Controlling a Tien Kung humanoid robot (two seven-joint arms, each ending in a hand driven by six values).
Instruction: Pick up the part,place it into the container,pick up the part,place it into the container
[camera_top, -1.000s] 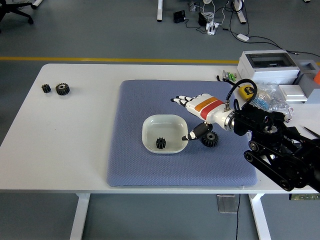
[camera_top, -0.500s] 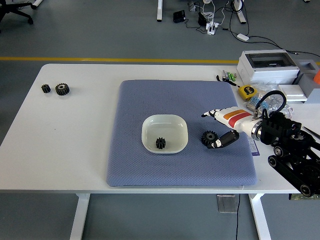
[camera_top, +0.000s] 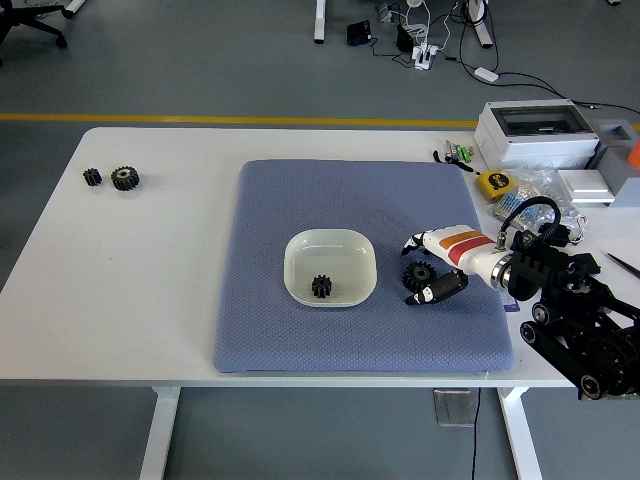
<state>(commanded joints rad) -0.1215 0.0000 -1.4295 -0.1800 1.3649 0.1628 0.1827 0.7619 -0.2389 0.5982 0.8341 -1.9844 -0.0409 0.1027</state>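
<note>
A black gear (camera_top: 419, 273) lies on the blue mat (camera_top: 300, 200), just right of the white bowl (camera_top: 300, 246). A smaller black gear (camera_top: 321, 287) sits inside the bowl. My right hand (camera_top: 409, 272) reaches in from the right and straddles the gear on the mat, with its fingers (camera_top: 414, 242) behind it and its thumb (camera_top: 432, 291) in front. The hand is open and has not closed on the gear. My left arm is out of view.
Two more black gears (camera_top: 92, 177) (camera_top: 125, 178) lie at the table's far left. A white box (camera_top: 535, 130), a yellow tape measure (camera_top: 490, 183) and a plastic bag (camera_top: 535, 195) crowd the back right corner.
My right hand pulled back from the bowl to the right, then came down and in around the gear on the mat. The gear has not moved.
</note>
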